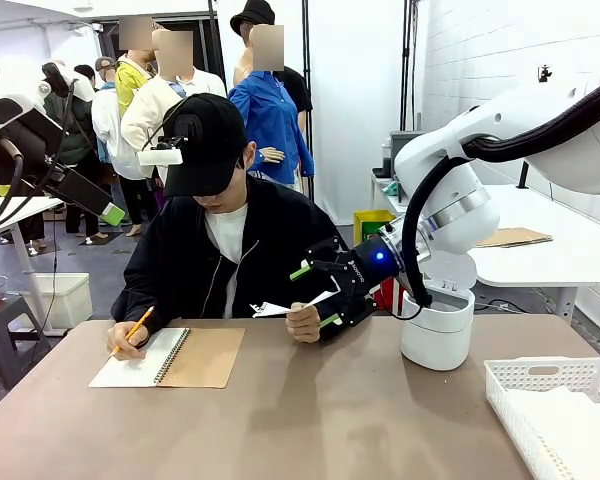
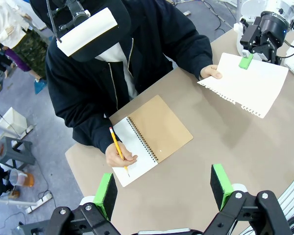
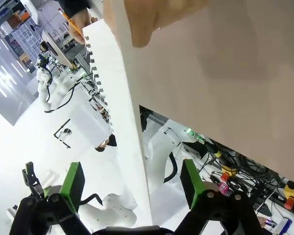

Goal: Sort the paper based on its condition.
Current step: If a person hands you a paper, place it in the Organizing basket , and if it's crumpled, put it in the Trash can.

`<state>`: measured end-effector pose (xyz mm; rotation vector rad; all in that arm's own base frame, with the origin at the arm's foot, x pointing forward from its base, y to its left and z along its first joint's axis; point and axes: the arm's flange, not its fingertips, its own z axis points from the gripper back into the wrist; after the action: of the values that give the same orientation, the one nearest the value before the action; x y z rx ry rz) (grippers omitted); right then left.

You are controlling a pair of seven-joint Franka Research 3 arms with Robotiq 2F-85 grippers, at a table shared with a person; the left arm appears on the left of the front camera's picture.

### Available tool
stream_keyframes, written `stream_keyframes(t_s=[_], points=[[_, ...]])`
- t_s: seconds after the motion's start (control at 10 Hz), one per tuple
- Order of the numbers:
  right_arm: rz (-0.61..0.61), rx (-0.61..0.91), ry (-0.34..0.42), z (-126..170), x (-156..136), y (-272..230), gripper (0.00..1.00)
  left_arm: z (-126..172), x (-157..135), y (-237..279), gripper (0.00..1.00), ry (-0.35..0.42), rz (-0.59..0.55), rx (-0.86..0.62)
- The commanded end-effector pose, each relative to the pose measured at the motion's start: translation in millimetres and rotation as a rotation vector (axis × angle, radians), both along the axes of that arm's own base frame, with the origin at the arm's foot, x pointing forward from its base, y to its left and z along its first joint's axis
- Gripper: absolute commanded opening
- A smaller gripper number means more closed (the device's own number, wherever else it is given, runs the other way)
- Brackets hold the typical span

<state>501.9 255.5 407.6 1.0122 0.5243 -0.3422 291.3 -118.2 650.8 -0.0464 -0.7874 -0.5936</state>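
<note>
Across the table, the person's hand (image 1: 303, 322) holds out a white sheet of paper (image 1: 280, 307) with a torn, perforated edge. My right gripper (image 1: 316, 296) is open and straddles that sheet, one green pad above it and one below. In the right wrist view the paper (image 3: 121, 98) runs edge-on between the fingers (image 3: 73, 185), with the person's thumb (image 3: 147, 19) on top. My left gripper (image 2: 162, 192) hangs open and empty high over the table's left side. From there the paper (image 2: 250, 85) shows flat, with a green pad of the right gripper (image 2: 245, 61) on it.
The person's other hand writes with a yellow pencil (image 1: 136, 325) in an open spiral notebook (image 1: 170, 357) at the far left. A white plastic basket (image 1: 552, 378) stands at the front right corner. The right arm's base (image 1: 437, 335) stands at the far right. Several dressed mannequins stand behind.
</note>
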Motion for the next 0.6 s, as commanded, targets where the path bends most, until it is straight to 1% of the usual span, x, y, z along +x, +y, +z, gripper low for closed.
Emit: stream_keyframes(t_s=[0.0,0.1,0.2,0.5], points=[[0.013,0.0,0.014,-0.3,-2.2,1.0,1.0,-0.3,0.4,0.1,1.0,0.0,0.001,-0.002],[0.0,0.0,0.0,0.0,0.0,0.0,0.94,-0.3,0.4,0.1,1.0,0.0,0.001,-0.002],[-0.003,-0.023,-0.011,-1.3,2.2,-1.1,0.74,-0.3,0.4,0.1,1.0,0.0,0.001,-0.002],[-0.007,-0.023,-0.008,-0.9,2.4,-1.7,0.14,-0.3,0.4,0.1,1.0,0.0,0.001,-0.002]])
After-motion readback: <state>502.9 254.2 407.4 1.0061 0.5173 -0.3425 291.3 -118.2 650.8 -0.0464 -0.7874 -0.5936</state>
